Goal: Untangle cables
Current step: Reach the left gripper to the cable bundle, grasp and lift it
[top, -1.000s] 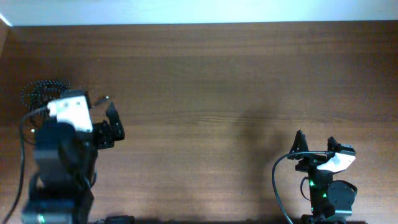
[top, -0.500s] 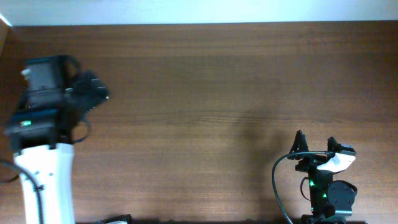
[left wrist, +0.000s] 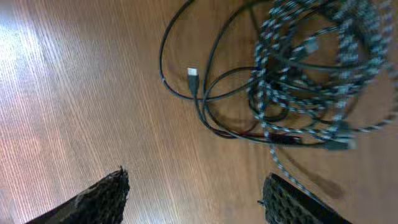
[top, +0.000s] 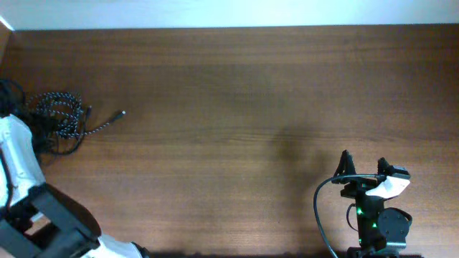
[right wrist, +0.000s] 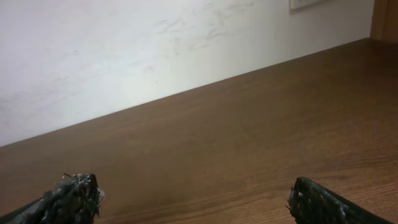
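The cables lie in one tangled heap [top: 61, 118] at the table's far left. A black-and-white speckled braided cable [left wrist: 305, 68] is coiled in loose loops. Thin black cables [left wrist: 205, 93] thread through it, one ending in a small silvery plug [left wrist: 193, 74]. One speckled end with a plug [top: 120, 114] trails to the right. My left gripper [left wrist: 196, 202] is open and empty, hovering above the wood just beside the heap. My right gripper [top: 363, 166] is open and empty at the front right, far from the cables; it also shows in the right wrist view [right wrist: 196, 199].
The left arm's white link [top: 14, 158] runs along the table's left edge and front left corner. The right arm's base [top: 376, 222] and its thick black cord [top: 319, 208] sit at the front right. A white wall [right wrist: 155, 50] bounds the table's far edge.
My left arm has swung from over the heap to the table's left edge, uncovering the cables in the overhead view. The right arm has not moved.
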### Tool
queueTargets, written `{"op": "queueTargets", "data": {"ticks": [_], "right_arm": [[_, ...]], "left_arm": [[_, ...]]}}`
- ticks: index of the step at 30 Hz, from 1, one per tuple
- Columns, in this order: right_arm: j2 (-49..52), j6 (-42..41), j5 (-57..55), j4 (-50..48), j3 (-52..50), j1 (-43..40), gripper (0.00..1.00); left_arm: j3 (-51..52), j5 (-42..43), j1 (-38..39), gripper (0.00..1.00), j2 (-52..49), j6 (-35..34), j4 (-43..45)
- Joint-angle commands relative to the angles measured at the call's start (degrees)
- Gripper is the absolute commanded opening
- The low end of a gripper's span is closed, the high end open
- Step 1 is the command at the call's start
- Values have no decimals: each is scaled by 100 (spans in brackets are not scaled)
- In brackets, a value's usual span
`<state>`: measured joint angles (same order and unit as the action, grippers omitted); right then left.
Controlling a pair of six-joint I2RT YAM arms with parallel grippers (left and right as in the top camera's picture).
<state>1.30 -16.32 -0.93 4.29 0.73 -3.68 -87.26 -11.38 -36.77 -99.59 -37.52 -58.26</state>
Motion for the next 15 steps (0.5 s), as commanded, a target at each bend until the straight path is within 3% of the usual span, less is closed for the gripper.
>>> {"op": "queueTargets", "data": {"ticks": [1, 4, 9, 15], "right_arm": [[-35, -22, 28, 26, -42, 28, 99], [-35, -22, 28, 26, -42, 28, 99], [-35, -22, 28, 26, -42, 28, 99], [-35, -22, 28, 26, -42, 28, 99]], "left_arm": [[-63, -197, -20, 77, -549, 1259, 619], [-63, -192, -26, 78, -820, 1580, 946], [-63, -197, -26, 69, -1661, 1582, 1532], [-63, -195, -26, 73, -2446, 1620, 2802]]}}
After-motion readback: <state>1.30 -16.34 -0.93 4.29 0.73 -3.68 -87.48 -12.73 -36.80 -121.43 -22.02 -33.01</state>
